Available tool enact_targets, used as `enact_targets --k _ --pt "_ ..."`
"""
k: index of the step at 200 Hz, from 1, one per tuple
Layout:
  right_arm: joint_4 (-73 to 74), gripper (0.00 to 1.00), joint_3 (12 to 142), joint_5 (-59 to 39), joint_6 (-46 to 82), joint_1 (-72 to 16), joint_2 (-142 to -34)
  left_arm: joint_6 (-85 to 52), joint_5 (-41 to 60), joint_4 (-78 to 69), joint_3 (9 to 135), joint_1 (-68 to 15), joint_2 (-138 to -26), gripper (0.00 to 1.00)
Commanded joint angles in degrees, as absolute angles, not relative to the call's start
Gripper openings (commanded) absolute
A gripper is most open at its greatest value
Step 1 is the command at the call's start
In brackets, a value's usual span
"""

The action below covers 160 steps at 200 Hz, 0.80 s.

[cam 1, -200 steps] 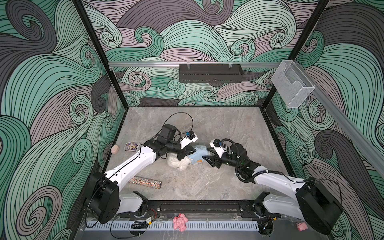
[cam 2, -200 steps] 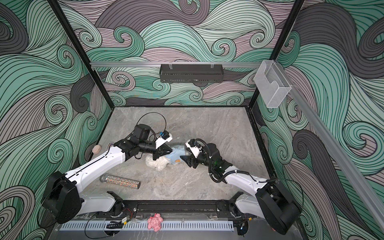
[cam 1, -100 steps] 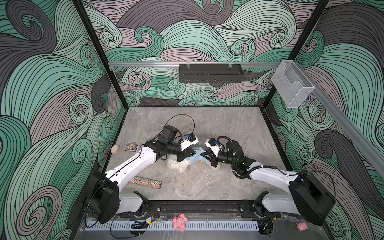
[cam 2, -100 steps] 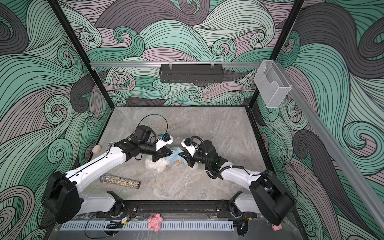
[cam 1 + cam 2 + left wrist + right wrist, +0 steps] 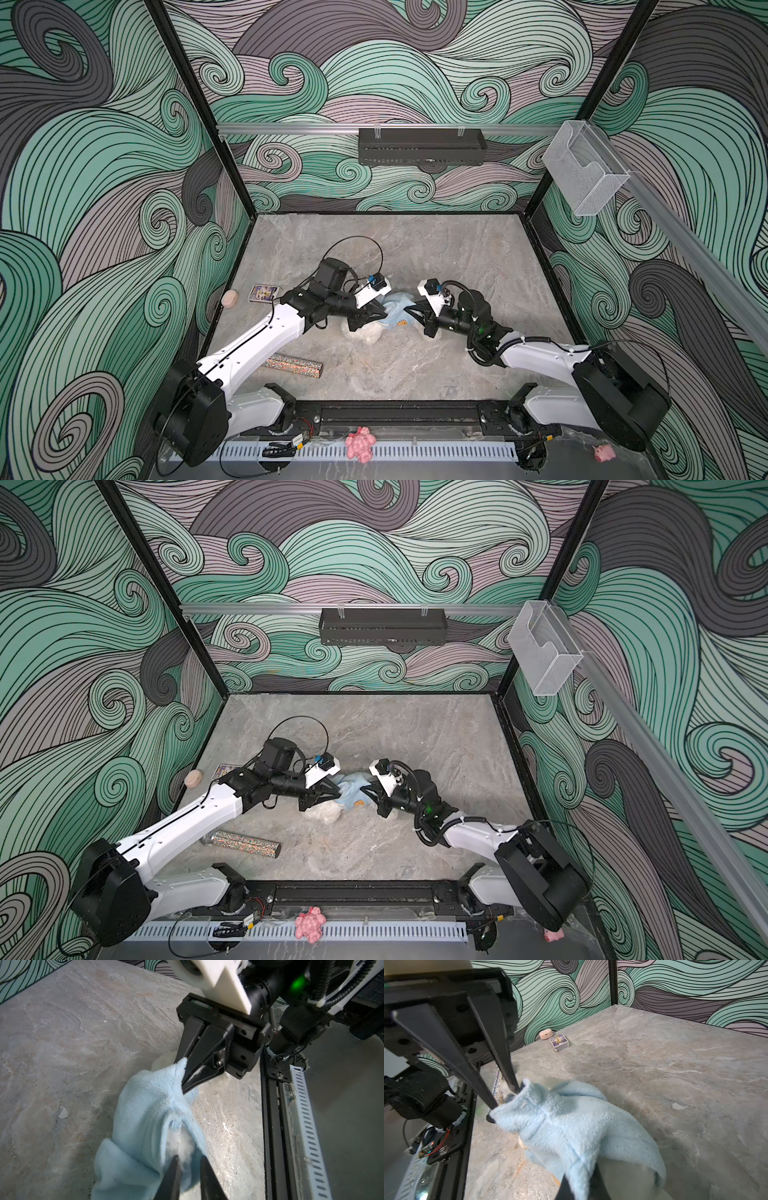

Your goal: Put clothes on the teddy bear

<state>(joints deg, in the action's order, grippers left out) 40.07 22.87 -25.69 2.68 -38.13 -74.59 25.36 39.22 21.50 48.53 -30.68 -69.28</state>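
In both top views we see a grey stone tabletop (image 5: 415, 257), swirled walls (image 5: 104, 166), and the left arm (image 5: 266, 336) and right arm (image 5: 536, 357) meeting low at centre over the teddy bear (image 5: 368, 333). Left wrist view: the right gripper (image 5: 184, 1080) pinches its blue garment (image 5: 149, 1105). Right wrist view: the left gripper (image 5: 504, 1101) sits slightly spread in a cuff (image 5: 529, 1086).

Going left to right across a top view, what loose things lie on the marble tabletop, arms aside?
pink case → card box → glitter tube → bear → blue garment
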Motion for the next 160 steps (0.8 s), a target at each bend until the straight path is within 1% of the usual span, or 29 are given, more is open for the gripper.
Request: enact_targets --k 1,19,36,74,104,160 --pt "40.2 0.0 22.9 -23.9 -0.2 -38.5 -73.0 26.8 38.6 24.2 51.0 -31.1 -68.5 0.27" --pt "40.3 0.0 22.3 -23.7 -0.6 -38.5 -73.0 26.6 37.9 23.1 51.0 -31.1 -67.1 0.27" --pt "40.6 0.0 22.1 -23.8 -0.4 -38.5 -73.6 26.5 37.5 22.5 51.3 -31.4 -66.5 0.23" --pt "41.2 0.0 22.7 -23.9 -0.2 -38.8 -74.9 30.7 35.3 25.5 53.6 -32.6 -67.8 0.1" --pt "41.1 0.0 23.0 -24.0 -0.2 -38.9 -75.3 34.4 32.8 29.8 57.1 -33.1 -71.5 0.04" --pt "40.7 0.0 23.0 -23.6 -0.4 -39.0 -74.8 37.3 31.5 32.0 59.0 -34.3 -75.5 0.03"
